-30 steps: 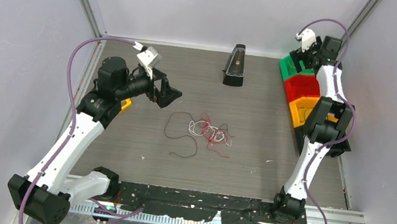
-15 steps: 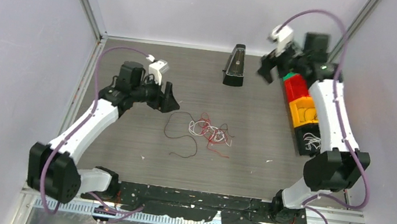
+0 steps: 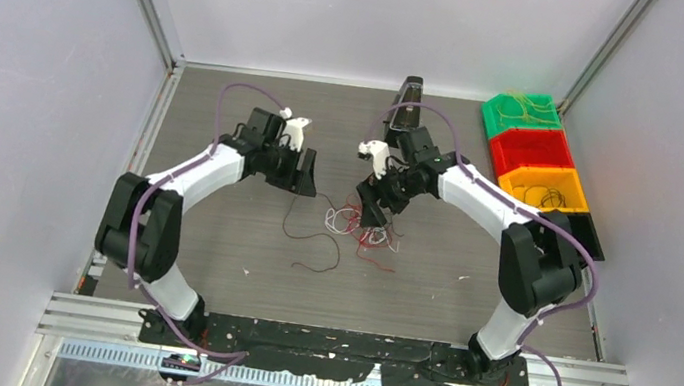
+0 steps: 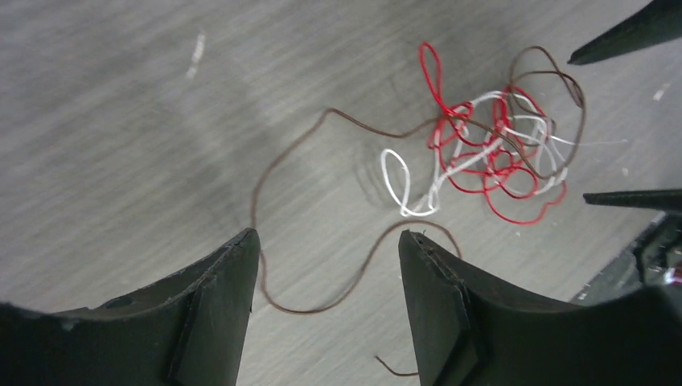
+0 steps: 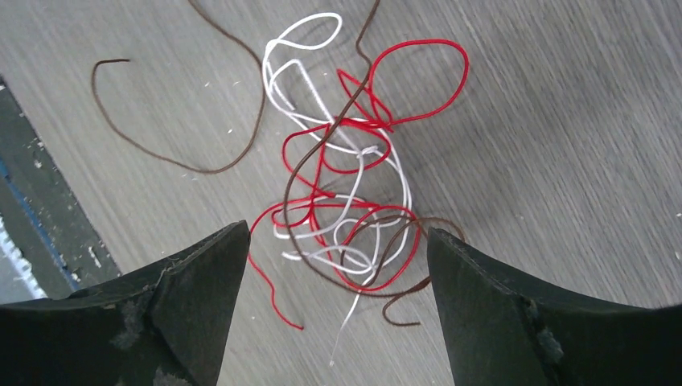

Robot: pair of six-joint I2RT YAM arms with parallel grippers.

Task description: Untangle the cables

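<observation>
The left gripper [image 4: 326, 241] and right gripper [image 5: 338, 233] both stood open, holding nothing. The right hovered over the one tangle of cables [image 3: 365, 229] (red, white, brown) on the table [image 3: 207, 265]; the left hung just left of it. Four bins [image 3: 528, 157] sat far right.

From above, the cables [image 3: 363, 228] are too thin to tell strand from strand. The right gripper [image 3: 372, 214] covers the tangle's 12 o'clock side, the black bin [image 3: 590, 236] at 3 o'clock sits partly behind the right arm [image 3: 540, 266], and the green bin's [image 3: 521, 112] contents are too small to name. In the left wrist view the brown strand [image 4: 254, 211] goes behind a finger [image 4: 450, 322] at 5 o'clock. In the right wrist view it leaves the frame at 12 o'clock.
</observation>
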